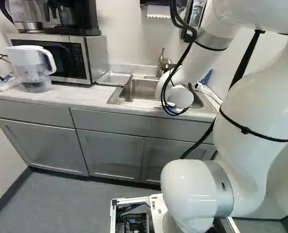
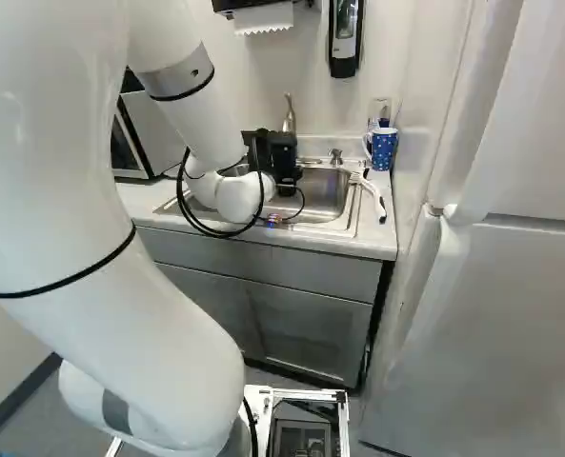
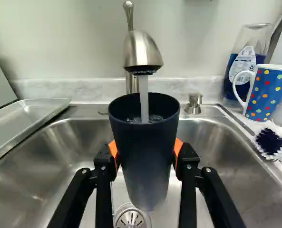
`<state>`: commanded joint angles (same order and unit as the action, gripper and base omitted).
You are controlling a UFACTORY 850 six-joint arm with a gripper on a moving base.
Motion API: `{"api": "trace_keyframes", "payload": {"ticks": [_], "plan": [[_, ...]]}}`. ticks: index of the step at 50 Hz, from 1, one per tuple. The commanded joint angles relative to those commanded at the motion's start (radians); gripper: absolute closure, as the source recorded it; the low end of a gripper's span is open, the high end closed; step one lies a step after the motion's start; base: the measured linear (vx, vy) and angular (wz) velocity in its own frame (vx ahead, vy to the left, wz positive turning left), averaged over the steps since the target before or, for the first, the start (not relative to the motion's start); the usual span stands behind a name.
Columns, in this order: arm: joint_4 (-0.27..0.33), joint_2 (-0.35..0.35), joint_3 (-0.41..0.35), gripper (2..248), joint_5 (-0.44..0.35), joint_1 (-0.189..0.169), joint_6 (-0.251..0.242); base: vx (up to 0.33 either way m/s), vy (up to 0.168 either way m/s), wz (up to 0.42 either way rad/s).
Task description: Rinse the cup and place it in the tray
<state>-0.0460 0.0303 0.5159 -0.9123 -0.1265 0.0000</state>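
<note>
A pale wall (image 1: 127, 29) backs a grey-cabineted kitchen counter (image 1: 80, 97) with a light top. At the left of the left base view, a white-lidded water pitcher (image 1: 34, 63) stands on it, in front of the microwave (image 1: 99, 56). A black coffee maker (image 1: 61, 14) sits on top of the microwave. Next comes the shallow metal tray (image 1: 113, 77), between the microwave and the stainless-steel sink (image 3: 226, 137).

Within the sink area, the end effector (image 2: 276, 157) is pinching the cup; in the wrist view, the orange pads of the end effector (image 3: 145, 154) press its opposite sides. The dark, tapered cup (image 3: 143, 161) is upright over the basin, under the faucet (image 3: 141, 50), and a stream of water (image 3: 144, 97) runs into its open mouth. The drain (image 3: 131, 218) shows beyond its lower end.

Farther right, a small metal pump (image 3: 194, 103) rises from the sink's back rim. Past it are a clear bottle of blue dish soap (image 3: 230, 71), a blue mug with coloured dots (image 3: 269, 92) and a white-bristled brush (image 3: 271, 142) with a dark centre. A white refrigerator (image 2: 511, 305) fills the right of the right base view.
</note>
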Motion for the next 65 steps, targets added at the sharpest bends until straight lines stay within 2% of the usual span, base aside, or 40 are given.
{"api": "trace_keyframes", "payload": {"ticks": [35,65], "plan": [[0.000,-0.001,-0.001,125,0.000,0.005,0.000,0.000,0.000,0.000],[0.000,-0.018,0.002,125,0.000,0.094,0.000,0.000,0.000,0.000]]}}
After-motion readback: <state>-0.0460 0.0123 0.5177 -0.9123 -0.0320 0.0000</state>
